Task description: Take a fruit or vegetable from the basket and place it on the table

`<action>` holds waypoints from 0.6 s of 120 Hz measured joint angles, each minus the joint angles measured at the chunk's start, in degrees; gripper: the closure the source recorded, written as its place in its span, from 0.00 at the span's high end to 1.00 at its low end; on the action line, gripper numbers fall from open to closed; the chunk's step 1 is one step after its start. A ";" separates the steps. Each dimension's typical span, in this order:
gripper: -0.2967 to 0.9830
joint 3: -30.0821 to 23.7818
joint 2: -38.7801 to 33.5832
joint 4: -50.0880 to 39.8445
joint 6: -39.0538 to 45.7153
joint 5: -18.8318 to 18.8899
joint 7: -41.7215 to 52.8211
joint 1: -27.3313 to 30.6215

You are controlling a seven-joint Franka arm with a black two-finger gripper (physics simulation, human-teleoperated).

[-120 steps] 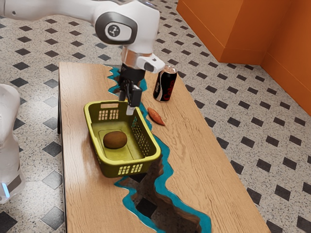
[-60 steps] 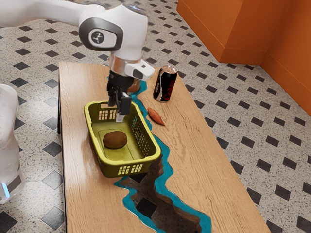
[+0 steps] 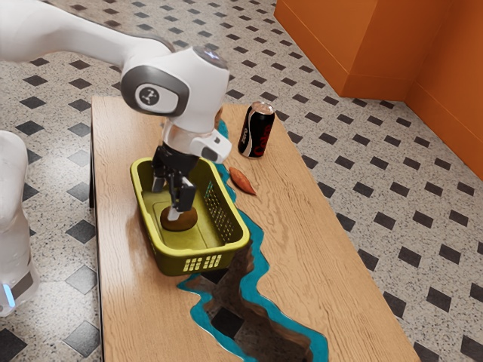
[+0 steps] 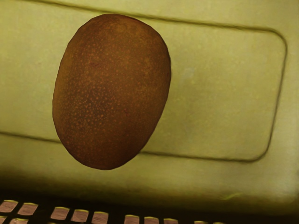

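Yellow-green plastic basket (image 3: 161,262), left of centre on a wooden counter (image 3: 317,275), with a brown kiwi (image 3: 186,222) on its floor. Above the kiwi, the black hand (image 3: 173,214) points down into the basket; whether it is open or closed, I cannot tell. Upper centre: a reddish sweet potato (image 3: 242,181) and a dark soda can (image 3: 257,131).

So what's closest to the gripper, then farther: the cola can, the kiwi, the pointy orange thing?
1. Kiwi: in the basket, by the gripper.
2. Pointy orange thing: on the table, beside the basket.
3. Cola can: on the table, beyond that.
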 joint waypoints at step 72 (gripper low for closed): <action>0.77 -1.12 2.98 -0.59 4.87 1.70 0.19 7.92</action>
